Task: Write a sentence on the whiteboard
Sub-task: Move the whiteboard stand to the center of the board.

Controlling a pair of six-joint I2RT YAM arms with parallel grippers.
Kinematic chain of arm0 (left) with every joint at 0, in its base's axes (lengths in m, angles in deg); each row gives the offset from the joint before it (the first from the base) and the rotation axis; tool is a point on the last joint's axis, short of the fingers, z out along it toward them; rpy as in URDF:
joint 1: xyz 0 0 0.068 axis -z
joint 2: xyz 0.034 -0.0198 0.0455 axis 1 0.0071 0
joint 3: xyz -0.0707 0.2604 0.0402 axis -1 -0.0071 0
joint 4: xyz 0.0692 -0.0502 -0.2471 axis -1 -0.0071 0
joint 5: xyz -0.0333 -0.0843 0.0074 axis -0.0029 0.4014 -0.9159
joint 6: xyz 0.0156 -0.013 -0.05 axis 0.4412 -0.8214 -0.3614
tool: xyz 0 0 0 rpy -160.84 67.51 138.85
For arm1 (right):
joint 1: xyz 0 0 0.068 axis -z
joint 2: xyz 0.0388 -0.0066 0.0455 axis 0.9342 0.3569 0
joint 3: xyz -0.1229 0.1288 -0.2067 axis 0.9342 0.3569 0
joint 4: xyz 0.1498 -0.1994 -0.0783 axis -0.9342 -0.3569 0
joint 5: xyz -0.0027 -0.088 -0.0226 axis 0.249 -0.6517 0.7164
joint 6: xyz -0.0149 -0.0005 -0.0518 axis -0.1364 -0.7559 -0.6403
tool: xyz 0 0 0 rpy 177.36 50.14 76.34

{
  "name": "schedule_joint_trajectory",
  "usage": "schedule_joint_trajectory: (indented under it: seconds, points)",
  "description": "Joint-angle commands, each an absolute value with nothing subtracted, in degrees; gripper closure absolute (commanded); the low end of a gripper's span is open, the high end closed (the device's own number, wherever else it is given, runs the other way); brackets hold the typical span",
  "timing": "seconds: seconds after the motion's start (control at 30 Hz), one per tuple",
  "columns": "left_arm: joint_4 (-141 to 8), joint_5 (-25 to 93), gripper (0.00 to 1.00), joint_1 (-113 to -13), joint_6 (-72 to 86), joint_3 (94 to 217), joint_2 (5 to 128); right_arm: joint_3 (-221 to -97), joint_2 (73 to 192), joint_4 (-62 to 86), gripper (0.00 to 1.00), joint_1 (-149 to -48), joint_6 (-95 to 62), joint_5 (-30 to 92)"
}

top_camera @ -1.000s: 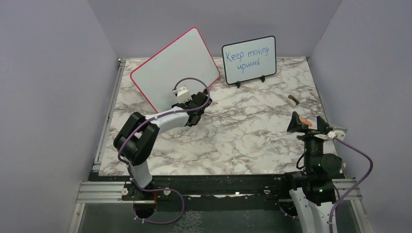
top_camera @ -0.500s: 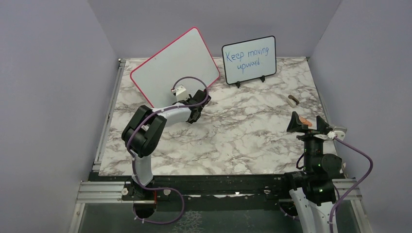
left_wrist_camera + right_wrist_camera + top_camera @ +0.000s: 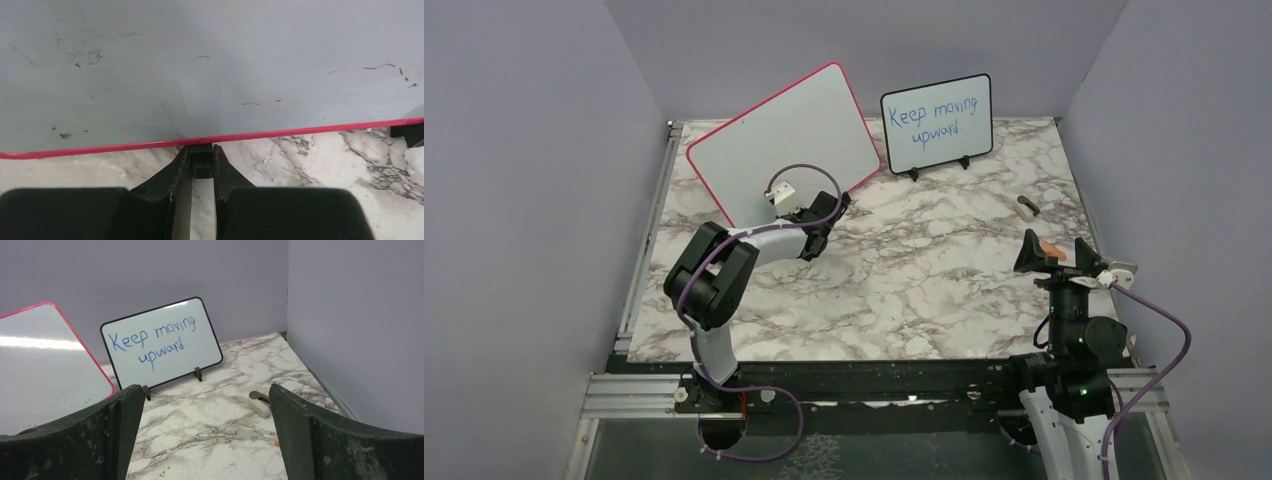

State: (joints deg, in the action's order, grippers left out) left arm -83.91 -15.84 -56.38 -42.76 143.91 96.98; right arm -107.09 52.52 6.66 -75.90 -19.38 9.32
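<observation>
Since a sec ago the whiteboard [image 3: 784, 140] has turned only a little. It stood up on one corner; now its long red edge lies slightly nearer level. My fingers [image 3: 181, 172] have drawn in from wide to narrow. They look to pinch a small black foot [image 3: 201, 161] on the board's lower frame, right betw. the tips. The board face rises just beyond them, blank bar faint old smudges, no sentence on it yet. The marble table [image 3: 944, 300] lies under the tips.

My read: the board is light, stiff, slick-faced and big for a one-point grip, so it'll prob. pivot abt the pinch. Best hold is frame or foot, mid-edge, never the face.

The black-framed board [image 3: 162, 345] w/ blue writing stands well beyond my right gripper [image 3: 205, 395]. That one's fingers are spread wide, nothing betw. them. A small beige-and-dark item [image 3: 260, 403] lies just ahead of its right fingertip; can't tell what it is.
</observation>
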Motion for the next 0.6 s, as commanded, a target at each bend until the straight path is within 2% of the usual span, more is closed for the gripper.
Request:
schedule_joint_trajectory:
  seconds: [0.0,0.2,0.57]
  points:
    - [-85.6,-15.9,0.93,-57.0,-42.4,138.1,91.9,-106.4,51.7,8.7,0.00,-76.2,-19.6,10.3]
    - [-85.2,-13.4,1.00,-57.1,-41.2,130.7,85.1,-106.6,51.7,8.3,0.00,-76.2,-19.7,10.1]
    - [-81.0,-6.2,1.00,-55.9,-32.7,120.0,74.0,-106.8,51.8,7.9,0.00,-76.2,-19.8,9.9]
